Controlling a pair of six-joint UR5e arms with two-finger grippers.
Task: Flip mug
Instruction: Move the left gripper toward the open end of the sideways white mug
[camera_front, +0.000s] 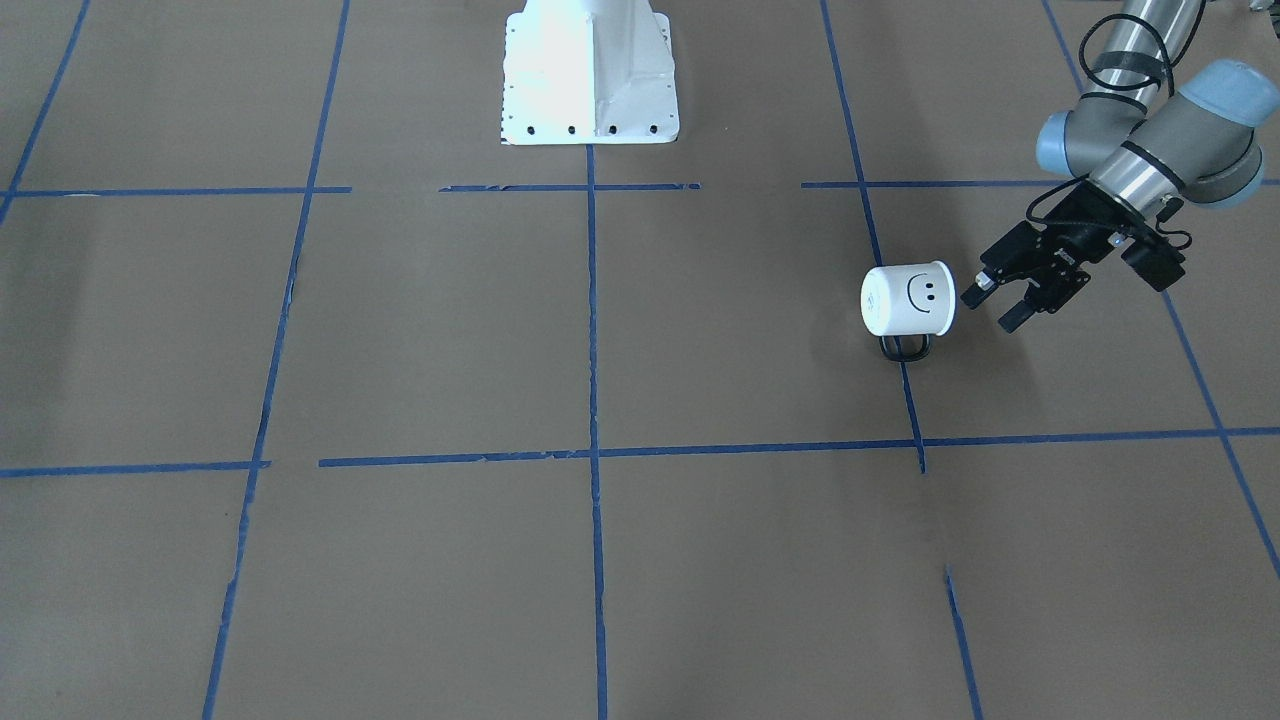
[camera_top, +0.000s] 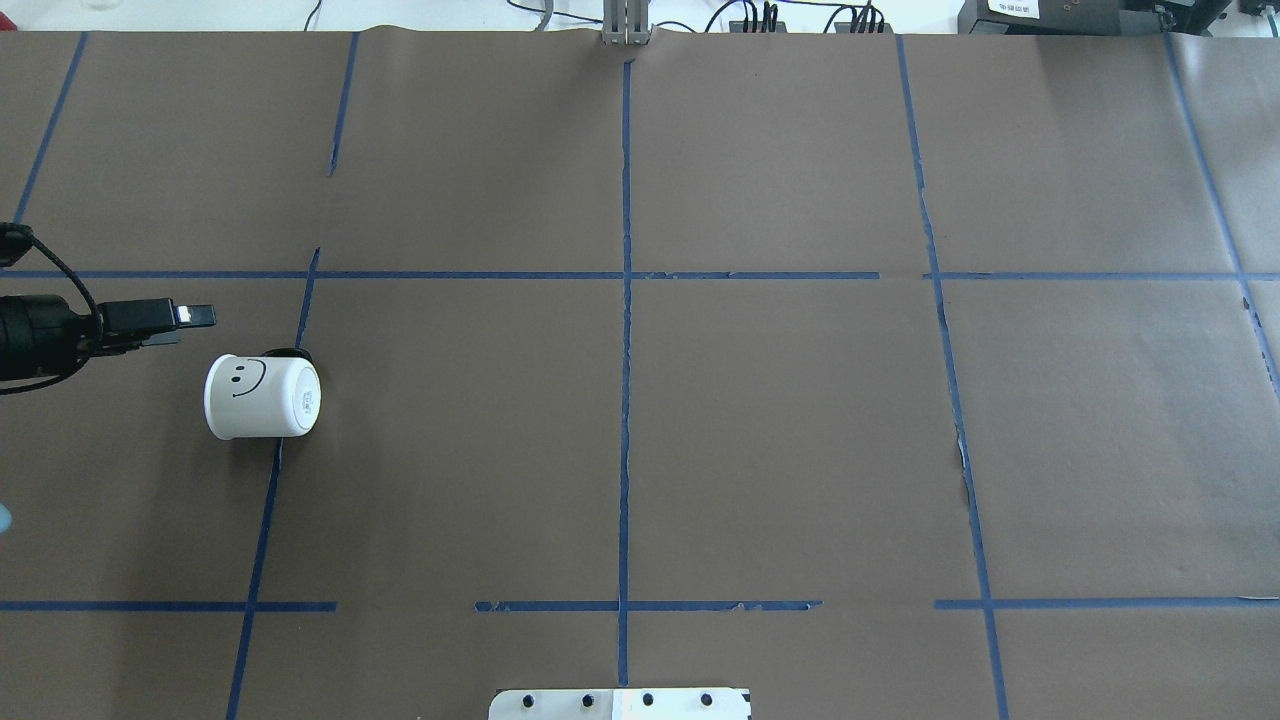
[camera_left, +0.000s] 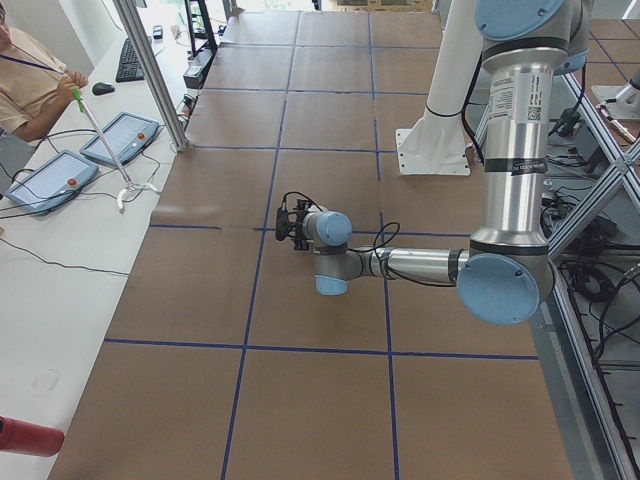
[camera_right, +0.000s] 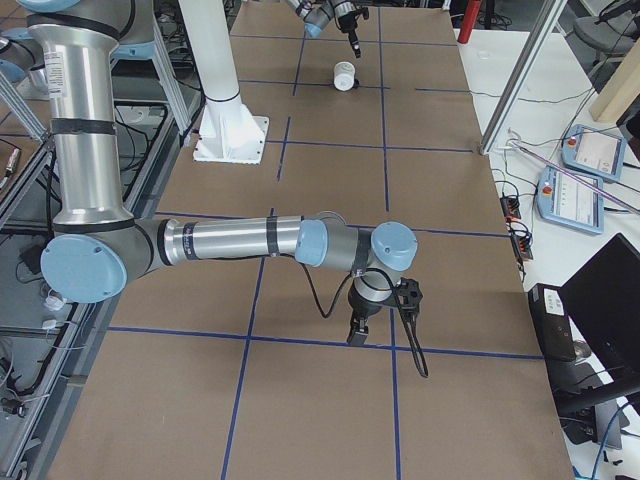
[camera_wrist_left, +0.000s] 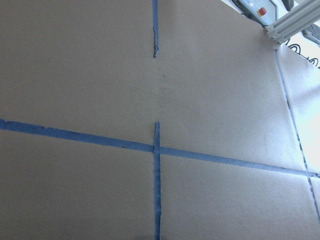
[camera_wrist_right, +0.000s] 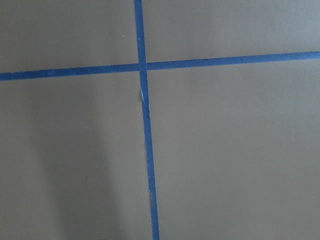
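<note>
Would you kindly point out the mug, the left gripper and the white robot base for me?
mug (camera_front: 903, 303), front-facing view, on its white side wall beside the smiley.
left gripper (camera_front: 992, 308), front-facing view, midway between its fingertips.
white robot base (camera_front: 590, 75), front-facing view, on its middle face.

Silver arms (camera_left: 510, 170), pale-blue joints (camera_left: 497, 288) (black cables (camera_front: 1125, 65))
</note>
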